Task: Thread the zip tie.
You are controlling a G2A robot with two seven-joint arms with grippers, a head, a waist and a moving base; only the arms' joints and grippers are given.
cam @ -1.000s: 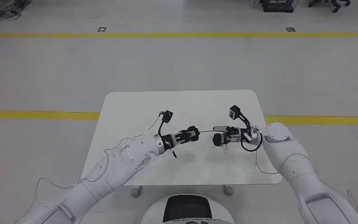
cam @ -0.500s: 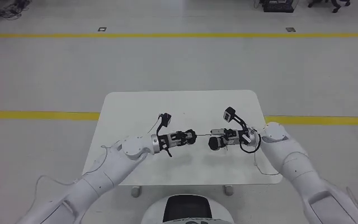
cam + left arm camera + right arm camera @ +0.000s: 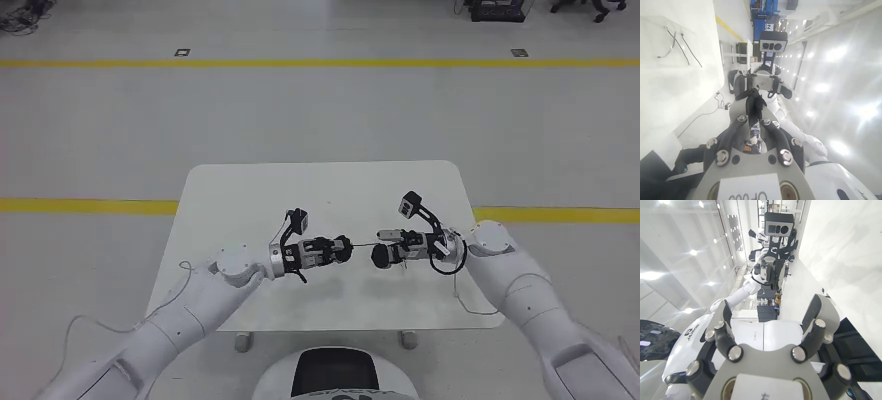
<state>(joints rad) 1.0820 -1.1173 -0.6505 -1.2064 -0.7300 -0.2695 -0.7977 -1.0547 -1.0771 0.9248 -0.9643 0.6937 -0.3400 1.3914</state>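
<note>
Clamps the left gripper (image 3: 343, 246) tight on one end of a thin black zip tie (image 3: 365, 241), with no gap between the pads in the left wrist view. Holds that tie roughly level above the white table (image 3: 250, 190), pointing straight across at the right gripper (image 3: 385, 247). Spreads the right gripper's fingers (image 3: 726, 313) wide apart, grasping nothing. Puts the free end of the tie at the mouth of that open gripper; cannot tell from the top view about contact with either finger.

Counts one tie in the air, spanning the short gap between the two grippers. Counts three more loose strands lying flat on the table in the left wrist view, well apart from both grippers: two black strands (image 3: 691, 51), nearly straight and side by side, and one pale strand (image 3: 670, 48), curled and crossing over one of the black ones.

Sets both forearms over the near half of the table, wrists aimed at each other along the table's width, tips near but not touching. Angles the left arm (image 3: 200, 300) in from the near-left side with the elbow bent, and the right arm (image 3: 510, 270) in from the near-right corner. Carries a wrist camera (image 3: 297, 215) on a short stalk above each gripper, each one facing the opposite gripper.
</note>
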